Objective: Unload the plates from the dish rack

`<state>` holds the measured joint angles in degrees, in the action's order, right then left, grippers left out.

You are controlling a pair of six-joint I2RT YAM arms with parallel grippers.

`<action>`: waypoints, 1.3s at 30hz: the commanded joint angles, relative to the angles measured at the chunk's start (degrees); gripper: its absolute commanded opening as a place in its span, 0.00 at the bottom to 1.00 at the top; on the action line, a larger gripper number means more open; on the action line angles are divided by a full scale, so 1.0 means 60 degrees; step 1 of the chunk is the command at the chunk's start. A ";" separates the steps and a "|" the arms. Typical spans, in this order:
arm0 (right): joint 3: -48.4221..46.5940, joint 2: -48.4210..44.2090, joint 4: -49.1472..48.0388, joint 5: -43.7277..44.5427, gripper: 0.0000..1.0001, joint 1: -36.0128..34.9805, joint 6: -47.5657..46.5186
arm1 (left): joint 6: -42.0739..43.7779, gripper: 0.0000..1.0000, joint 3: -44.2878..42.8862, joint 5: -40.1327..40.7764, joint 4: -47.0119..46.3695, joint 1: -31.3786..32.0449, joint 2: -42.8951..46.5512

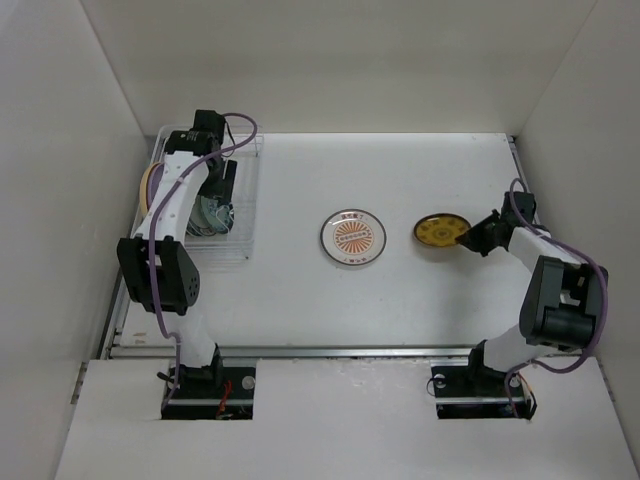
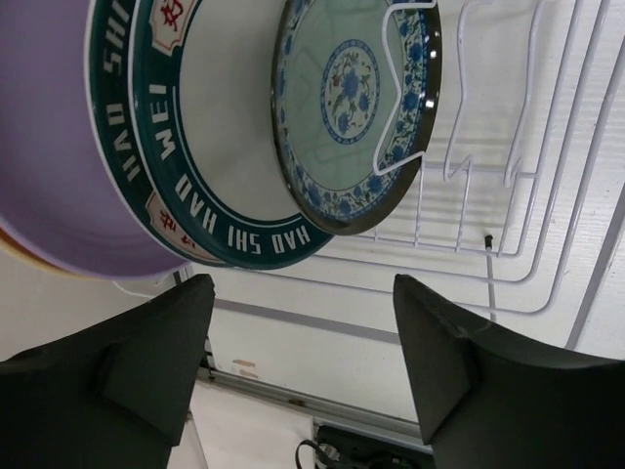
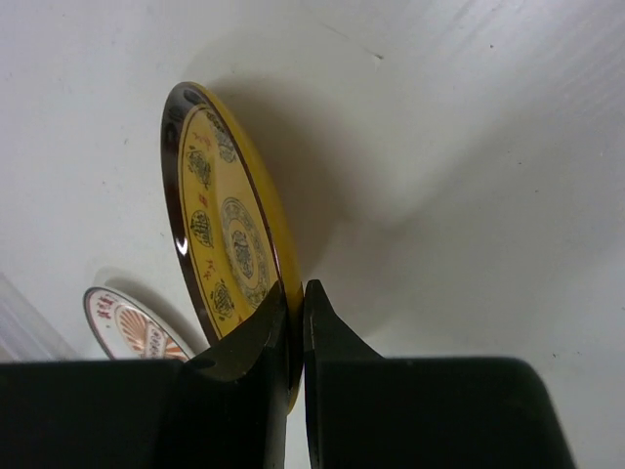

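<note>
At the upper left of the top view, the dish rack point(image 1: 247, 215) sits on the counter point(image 1: 300, 170) with the left arm reaching over it. The left fingers point(image 2: 146, 362) are spread wide with nothing between them, just below several upright plates.

The danger here is crowding. The purple-backed plate point(image 2: 49, 147), the teal-rimmed plates point(image 2: 181, 210) and the blue-flowered plate point(image 2: 342, 107) overlap closely. A finger going in at a slant may catch two rims at once. It may also drag a plate against the white wire that curls across the blue-flowered plate's face, and so jolt the rack. Only the left wrist view shows this order and spacing; from above, the arm hides most of the rack's load.

In the middle, the sunburst plate point(image 1: 353, 237) lies flat on the counter.

To the right, the right fingers point(image 3: 337, 371) are pinched shut on the near rim of the mustard-yellow plate point(image 3: 229, 225). The hold is narrow and the rim is glossy, so the plate may slip. If it is let go while tilted, it may clatter or skid toward the sunburst plate.

The right wrist view shows that pinch on the rim and a shadow beside the plate. Whether the far edge touches the counter I cannot tell. The top view shows instead that there is a gap between the two unloaded plates.
</note>
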<state>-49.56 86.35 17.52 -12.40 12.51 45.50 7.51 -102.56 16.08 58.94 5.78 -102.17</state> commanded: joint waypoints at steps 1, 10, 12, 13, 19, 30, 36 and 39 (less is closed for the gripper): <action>0.0160 0.0374 -0.0693 -0.0496 0.08 0.0302 -0.0023 | 0.0170 0.70 0.0058 0.0001 -0.0096 0.0003 -0.0036; 0.0438 0.0273 -0.0401 -0.0058 0.75 0.0405 -0.0346 | 0.0257 0.62 -0.0029 0.0089 -0.0096 -0.0085 -0.0915; 0.0525 -0.0311 -0.0138 0.0322 0.81 0.0405 -0.0346 | 0.0257 0.62 -0.0118 0.0089 -0.0183 -0.0085 -0.1164; 0.0526 -0.0314 -0.0137 0.0440 0.81 0.0405 -0.0346 | 0.0257 0.60 -0.0118 0.0089 -0.0271 -0.0085 -0.1165; 0.0439 -0.1631 0.0303 0.0764 0.82 0.0405 -0.0799 | 0.0345 0.53 -0.0864 0.0088 -0.0258 -0.0085 -0.1926; 0.0160 -0.3521 0.0933 0.0648 0.82 0.0317 -0.1621 | 0.0024 0.00 -0.1318 0.0411 -0.0245 -0.0495 -0.2527; -0.0015 -0.4326 0.0655 -0.0406 0.82 -0.0092 -0.2060 | -0.0079 0.00 -0.1860 0.0412 0.0270 -0.0495 -0.1635; -0.0220 -0.4634 0.0436 -0.0789 0.82 -0.0561 -0.2337 | -0.0079 0.00 -0.2519 0.0412 0.0694 -0.0495 -0.0978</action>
<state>-46.85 60.84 22.59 -13.19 11.35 34.33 7.38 -112.14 16.56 59.90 3.42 -116.33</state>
